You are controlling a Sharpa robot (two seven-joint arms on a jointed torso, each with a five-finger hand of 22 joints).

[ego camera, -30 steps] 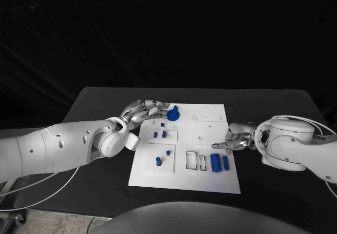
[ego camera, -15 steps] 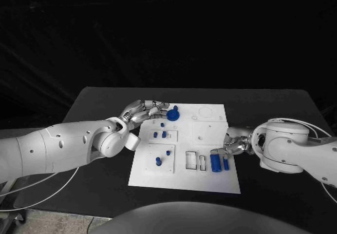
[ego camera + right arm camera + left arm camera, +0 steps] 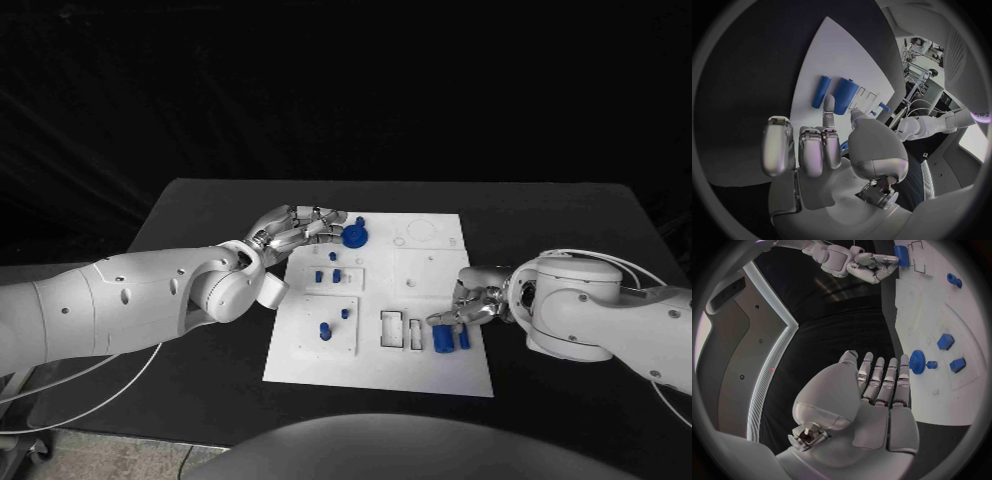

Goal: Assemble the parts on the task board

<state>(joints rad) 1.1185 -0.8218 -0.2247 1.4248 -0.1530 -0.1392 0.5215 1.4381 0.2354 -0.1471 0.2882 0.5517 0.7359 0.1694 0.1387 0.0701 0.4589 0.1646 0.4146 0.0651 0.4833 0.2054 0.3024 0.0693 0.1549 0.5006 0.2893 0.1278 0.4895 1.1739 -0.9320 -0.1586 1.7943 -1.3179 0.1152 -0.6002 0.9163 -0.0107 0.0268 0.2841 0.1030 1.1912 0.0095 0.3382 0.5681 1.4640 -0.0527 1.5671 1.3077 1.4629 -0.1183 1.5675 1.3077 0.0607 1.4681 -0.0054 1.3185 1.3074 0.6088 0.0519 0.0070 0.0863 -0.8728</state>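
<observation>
Your right hand [image 3: 464, 304] sat over the near right part of the task board [image 3: 433, 270], with its fingers bent down toward the wide blue cylinder [image 3: 443, 337] and the thin blue rod [image 3: 463, 335] lying just beside it. In the right wrist view one fingertip [image 3: 829, 106] reached out to the gap between the rod [image 3: 820, 91] and the cylinder [image 3: 845, 92], while the other fingers stayed curled back toward the palm. Whether that fingertip actually touched either part was hard to make out, and nothing appeared to be gripped, so you had a narrow, half-curled hand [image 3: 826, 150] holding nothing that could be seen. Just beyond those two parts, on the side toward your left arm, stood the white rectangular slots [image 3: 392, 329], partly hidden in the wrist view behind the thumb. Your left hand [image 3: 296, 232] lay at the far left edge of the board, fingers straight, side by side and empty, with the tips just beside the blue gear [image 3: 355, 236]. The left wrist view showed the same hand [image 3: 873, 395] flat, its fingertips [image 3: 904, 362] near the gear [image 3: 917, 361]; contact could not be judged, since the gear's edge fell behind them. Past the gear lay small blue blocks [image 3: 945, 341] on the board, and the right hand [image 3: 873, 266] appeared far off near the rim.
</observation>
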